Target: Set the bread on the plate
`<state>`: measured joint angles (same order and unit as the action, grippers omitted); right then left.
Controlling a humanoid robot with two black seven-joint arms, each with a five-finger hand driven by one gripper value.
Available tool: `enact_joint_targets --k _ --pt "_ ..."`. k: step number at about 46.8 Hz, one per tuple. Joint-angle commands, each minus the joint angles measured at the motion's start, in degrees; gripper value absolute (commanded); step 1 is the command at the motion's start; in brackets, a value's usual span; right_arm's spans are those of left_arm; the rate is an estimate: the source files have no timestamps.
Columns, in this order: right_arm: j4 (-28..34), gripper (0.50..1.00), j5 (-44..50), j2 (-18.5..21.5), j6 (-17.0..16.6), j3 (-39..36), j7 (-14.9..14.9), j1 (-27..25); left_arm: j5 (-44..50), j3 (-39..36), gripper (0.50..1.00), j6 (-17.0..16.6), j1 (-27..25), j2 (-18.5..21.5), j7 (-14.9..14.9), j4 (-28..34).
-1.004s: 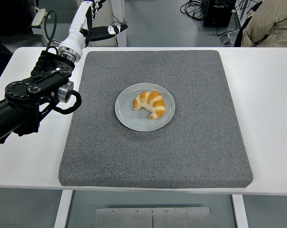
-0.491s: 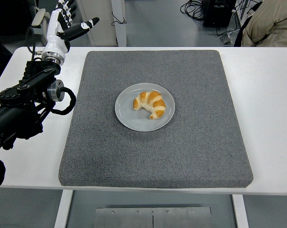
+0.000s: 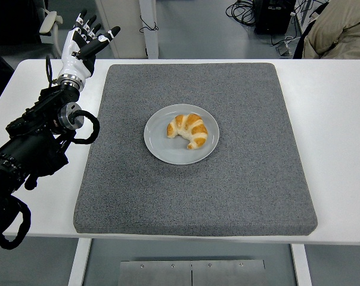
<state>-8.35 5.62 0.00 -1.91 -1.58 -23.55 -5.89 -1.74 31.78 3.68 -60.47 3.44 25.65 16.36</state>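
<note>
Bread: croissant, curved crescent, golden-brown crust with paler cream bands across ridges, tips pointing down and left. Lies on plate, slightly right of plate centre, inside rim. Plate round, pale grey, sits near middle of dark grey mat. Mat covers most of white table. Left hand raised at table's far-left corner, well apart from plate, fingers spread, holding nothing. Black left arm runs along mat's left edge. Person's beige sleeve at top right.
</note>
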Motion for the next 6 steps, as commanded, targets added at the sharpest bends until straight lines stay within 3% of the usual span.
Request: enact_joint_targets --k 1,6 --pt "0.0 1.000 0.0 0.0 0.0 0.0 0.0 0.0 0.2 0.2 0.981 -0.1 0.0 0.0 -1.0 0.0" --pt "0.0 1.000 0.0 0.0 0.0 0.1 0.0 0.0 0.6 0.5 0.981 0.0 0.0 0.2 -1.4 -0.1"
